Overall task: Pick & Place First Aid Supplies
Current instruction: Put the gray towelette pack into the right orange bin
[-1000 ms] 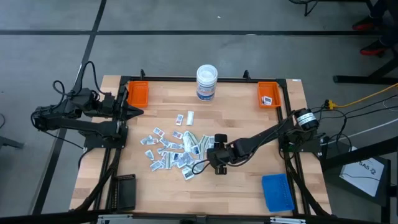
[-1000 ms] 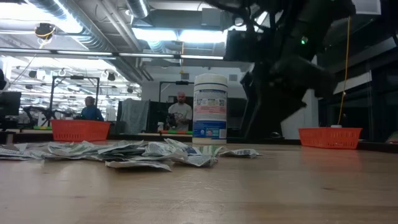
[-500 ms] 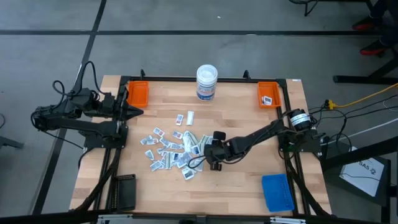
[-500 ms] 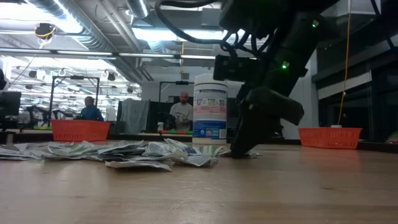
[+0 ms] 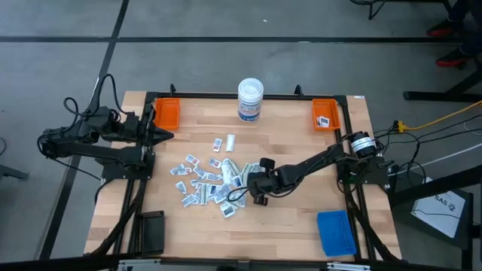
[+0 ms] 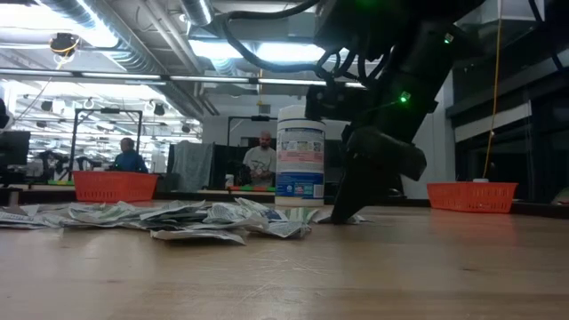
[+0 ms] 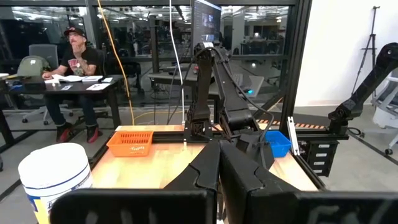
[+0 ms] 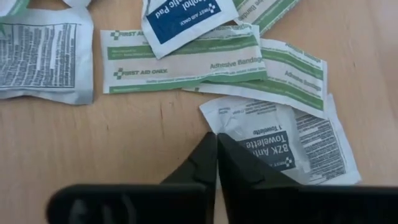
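The right gripper (image 8: 216, 144) is down at the table on the right-hand edge of the packet pile, its 2 dark fingers pressed together with nothing visible between them, the tips resting at the near corner of a white towelette packet (image 8: 283, 140) with a dark blue label. From the tips, that packet spreads forward and to one side, lying flat on the wood with its long axis slanting across the line of the fingers rather than along it. Just beyond it lie 2 pale green-striped adhesive bandage strips (image 8: 186, 59), overlapping each other and partly covered by another blue-labelled pad packet (image 8: 180, 15). In the high view the right gripper (image 5: 260, 183) sits against the pile of first aid supplies (image 5: 207, 181), which stretches away from it toward the left side of the table. The left gripper (image 5: 162, 134) waits at the left edge near an orange tray (image 5: 166, 113), fingers together, farther from the pile. The right arm is clearly the nearer; its fingers would need to part and straddle the towelette's edge before any lift.
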Controlling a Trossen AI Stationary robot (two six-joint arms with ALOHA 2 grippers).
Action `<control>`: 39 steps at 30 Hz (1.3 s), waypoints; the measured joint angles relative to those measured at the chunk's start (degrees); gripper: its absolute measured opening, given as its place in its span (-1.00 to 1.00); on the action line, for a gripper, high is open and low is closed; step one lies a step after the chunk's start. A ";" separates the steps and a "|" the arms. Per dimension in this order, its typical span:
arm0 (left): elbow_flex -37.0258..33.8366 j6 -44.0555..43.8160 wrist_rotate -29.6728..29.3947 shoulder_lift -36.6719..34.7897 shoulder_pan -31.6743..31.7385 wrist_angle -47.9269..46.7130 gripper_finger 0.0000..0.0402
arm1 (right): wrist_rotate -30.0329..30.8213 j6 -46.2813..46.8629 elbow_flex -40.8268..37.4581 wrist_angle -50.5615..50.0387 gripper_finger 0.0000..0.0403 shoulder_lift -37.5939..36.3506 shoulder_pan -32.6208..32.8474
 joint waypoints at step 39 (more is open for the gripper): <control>0.00 0.01 -0.02 0.02 0.00 0.00 -0.98 | -1.86 5.61 0.16 -7.17 -1.00 -17.97 -0.02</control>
